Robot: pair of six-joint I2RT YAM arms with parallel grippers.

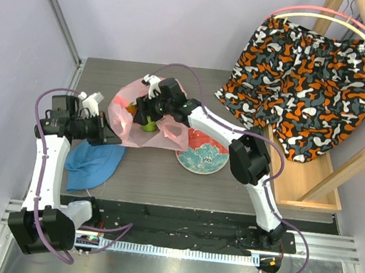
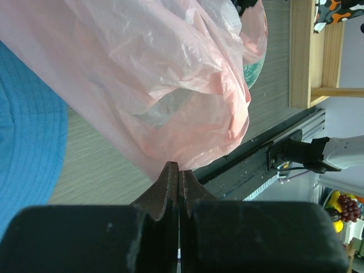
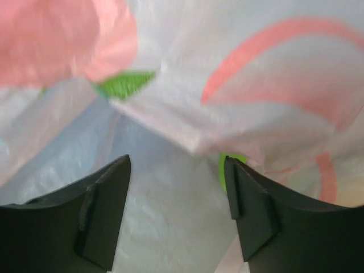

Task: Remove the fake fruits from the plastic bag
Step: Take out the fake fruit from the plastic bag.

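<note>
The pink plastic bag (image 1: pixel 125 106) lies crumpled at the middle of the table. My left gripper (image 1: pixel 115 133) is shut on the bag's near edge; in the left wrist view its fingertips (image 2: pixel 178 168) pinch the pink film (image 2: pixel 170 85). My right gripper (image 1: pixel 142 114) reaches into the bag's mouth from the right. In the right wrist view the right gripper (image 3: pixel 177 165) stands open, with only bag film (image 3: pixel 170 193) between the fingers. A green fake fruit (image 1: pixel 149 126) shows under the right gripper, and its green edge (image 3: pixel 222 168) sits beside the right finger. An orange-yellow fruit (image 1: pixel 130 109) shows through the bag.
A red and teal floral plate (image 1: pixel 202 153) sits right of the bag. A blue fabric hat (image 1: pixel 93 162) lies at the front left, under my left arm. A patterned cloth (image 1: pixel 305 85) hangs on a wooden rack (image 1: pixel 310 185) at the right edge.
</note>
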